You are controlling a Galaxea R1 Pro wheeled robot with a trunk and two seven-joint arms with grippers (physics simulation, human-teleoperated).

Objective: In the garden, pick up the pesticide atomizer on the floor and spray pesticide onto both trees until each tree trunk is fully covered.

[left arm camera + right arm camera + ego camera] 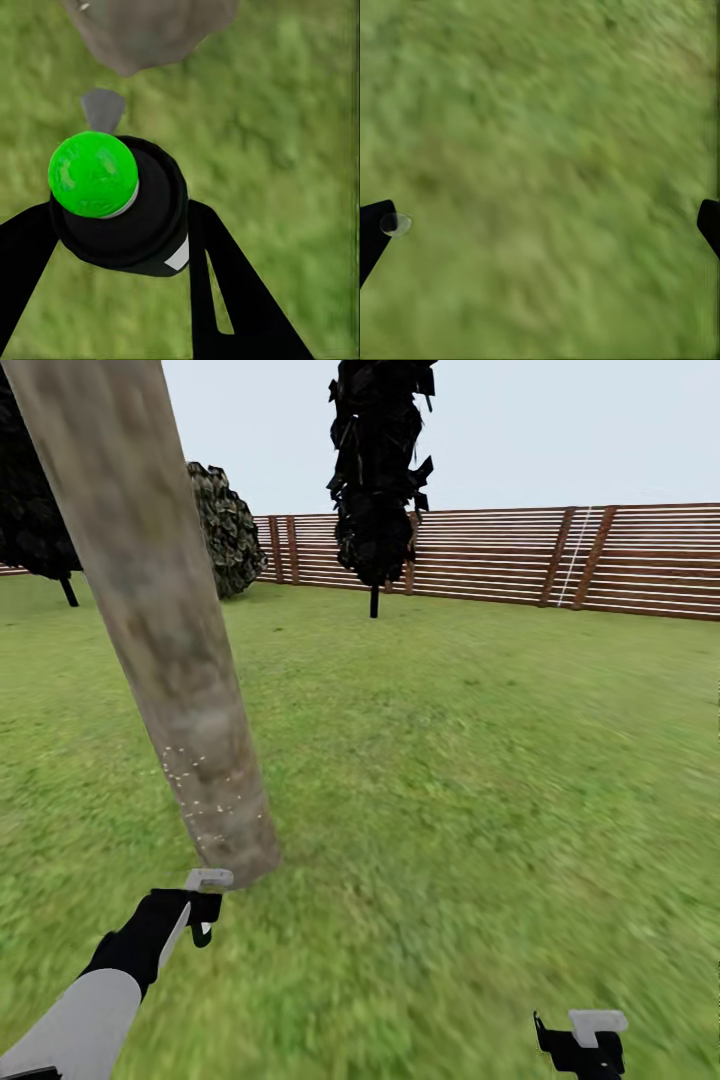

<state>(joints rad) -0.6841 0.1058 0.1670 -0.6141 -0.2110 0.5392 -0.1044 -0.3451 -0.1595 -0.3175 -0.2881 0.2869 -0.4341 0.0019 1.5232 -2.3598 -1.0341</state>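
While the left gripper point(124, 247) pinches the small black green-capped pesticide atomizer point(112, 199), the mottled grey-beige tree trunk point(170, 650) stands just ahead, speckled low. Spraying step; next, likely aim higher. Right gripper point(540, 225) spread, idle.

A round bush point(228, 525) stood before the slatted fence. Grey sky point(560, 430) lay overhead.

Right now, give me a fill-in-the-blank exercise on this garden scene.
1. The left claw is shut on the pesticide ____.
2. The atomizer has a bright ____ top.
3. The right claw is ____ over the grass.
4. Pale specks dot the near tree trunk near its ____.

Missing words: atomizer; green; open; base
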